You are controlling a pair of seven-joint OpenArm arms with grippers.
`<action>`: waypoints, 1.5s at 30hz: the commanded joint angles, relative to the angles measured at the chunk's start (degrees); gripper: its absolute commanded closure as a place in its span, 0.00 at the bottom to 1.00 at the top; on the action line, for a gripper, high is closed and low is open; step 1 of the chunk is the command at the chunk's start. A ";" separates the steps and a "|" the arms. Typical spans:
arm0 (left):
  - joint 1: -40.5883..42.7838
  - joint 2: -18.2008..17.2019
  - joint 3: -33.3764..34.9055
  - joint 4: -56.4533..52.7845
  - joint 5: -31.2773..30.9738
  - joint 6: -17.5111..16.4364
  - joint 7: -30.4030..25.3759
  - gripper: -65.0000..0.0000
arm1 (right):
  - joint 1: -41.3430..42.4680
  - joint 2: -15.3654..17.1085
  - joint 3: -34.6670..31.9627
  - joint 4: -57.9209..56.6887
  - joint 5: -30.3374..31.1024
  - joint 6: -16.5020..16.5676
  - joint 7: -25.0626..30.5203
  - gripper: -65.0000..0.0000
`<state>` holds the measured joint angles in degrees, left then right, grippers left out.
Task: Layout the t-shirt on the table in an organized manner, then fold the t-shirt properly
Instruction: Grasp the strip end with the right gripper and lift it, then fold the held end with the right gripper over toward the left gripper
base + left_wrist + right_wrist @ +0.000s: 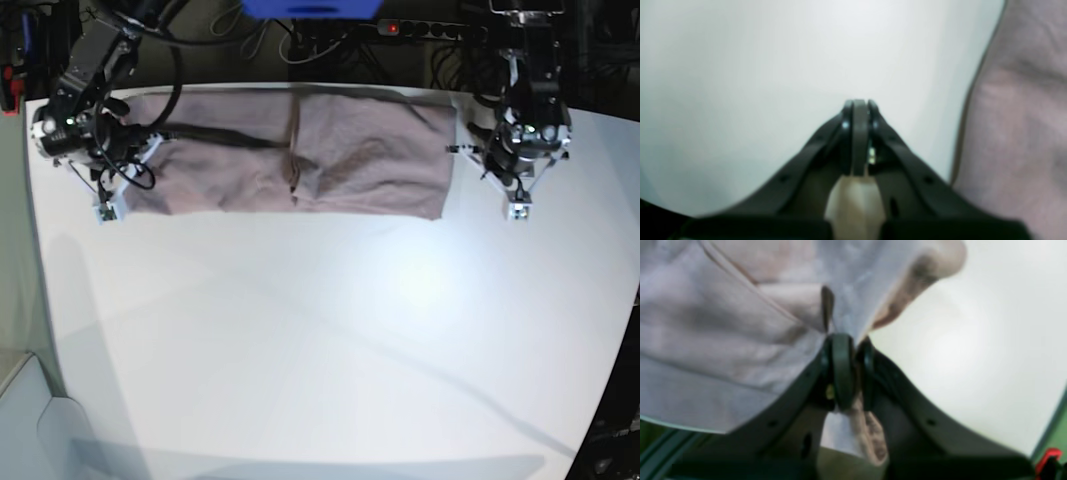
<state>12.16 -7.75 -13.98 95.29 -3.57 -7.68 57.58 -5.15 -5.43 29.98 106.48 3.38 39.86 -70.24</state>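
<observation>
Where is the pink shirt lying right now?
In the base view the t-shirt lies spread along the far edge of the table, between the two arms; the right gripper pinches its edge.

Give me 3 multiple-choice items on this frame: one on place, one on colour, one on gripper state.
1. Where does the t-shirt lie on the table?
A. Along the far edge, between the two arms
B. At the centre
C. Along the near edge

2. What colour is the t-shirt?
A. Navy blue
B. Dusty mauve
C. Bright green

3. What is the state of the grippers?
A. Both open and clear of the cloth
B. Left gripper shut on cloth, right one empty
C. Right gripper shut on cloth, left one shut and empty

Answers: 1 A, as the base view shows the shirt spread along the far edge with bare white table in front. 2 B, pinkish-brown in every view. 3 C, as the right wrist view shows fabric pinched between the jaws, while the left wrist view shows closed jaws over bare table beside the shirt.
</observation>
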 commanded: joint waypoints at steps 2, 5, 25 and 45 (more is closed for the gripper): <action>-0.08 0.94 1.27 -0.03 -2.98 -0.80 1.01 1.00 | -0.35 -0.68 -0.22 3.99 0.80 0.14 -0.14 1.00; -0.08 1.11 1.63 -0.12 -2.98 -0.80 1.10 1.00 | -0.52 -1.65 -1.36 6.36 0.80 0.14 -1.89 1.00; 0.28 2.25 1.27 -0.12 -2.98 -0.71 1.54 1.00 | 2.29 -3.57 -14.02 7.59 25.85 0.14 -9.76 1.00; 0.45 3.84 1.01 0.49 -2.98 -0.36 1.54 1.00 | 2.38 -3.57 -35.03 6.97 36.23 0.14 -9.76 1.00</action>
<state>12.03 -4.58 -13.41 95.72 -4.51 -7.44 56.75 -3.88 -8.54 -4.73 112.68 37.78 39.86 -81.67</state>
